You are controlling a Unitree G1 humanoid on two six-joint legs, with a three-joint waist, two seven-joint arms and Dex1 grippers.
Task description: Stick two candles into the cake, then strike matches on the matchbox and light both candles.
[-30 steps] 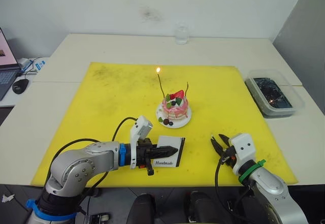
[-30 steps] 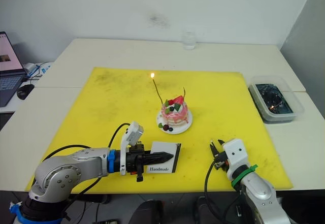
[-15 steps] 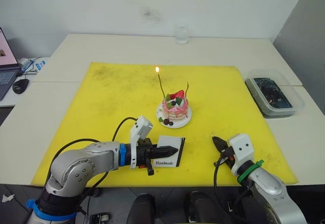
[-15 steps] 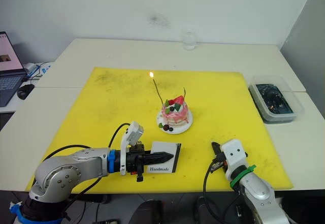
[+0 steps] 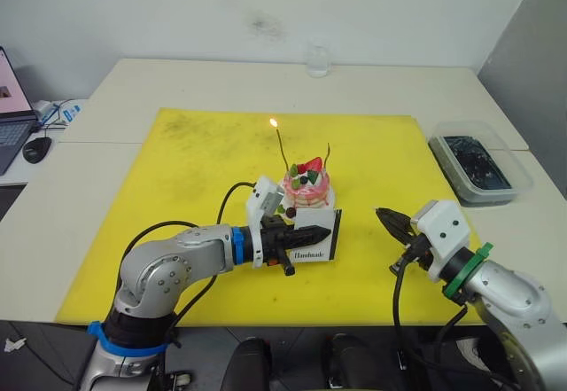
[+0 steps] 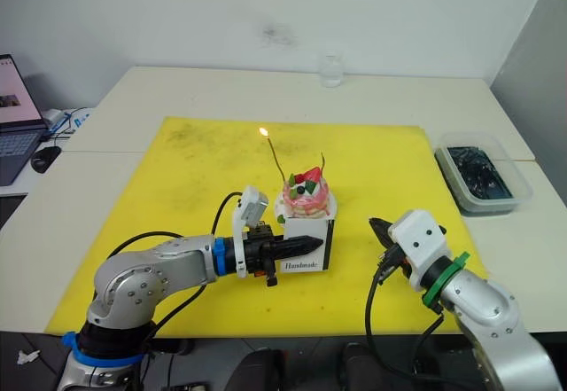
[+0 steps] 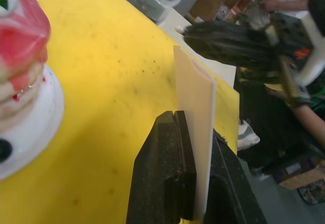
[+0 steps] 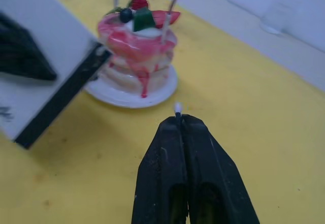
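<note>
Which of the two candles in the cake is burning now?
Only the left candle is lit: a small flame sits at its tip. The right candle in the cake shows no flame.

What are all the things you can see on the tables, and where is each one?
mat: one, yellow, over the table middle
cake: one, pink and white, mid-mat on a white plate
candles: two, thin, standing in the cake, the left one lit
matchbox: one, white, upright in front of the cake
match: one, white-tipped
glass: one, clear, far table edge
tub: one, clear, right
mouse: one, dark, left
left gripper: fingers pinching the matchbox
right gripper: fingers shut on the match
</note>
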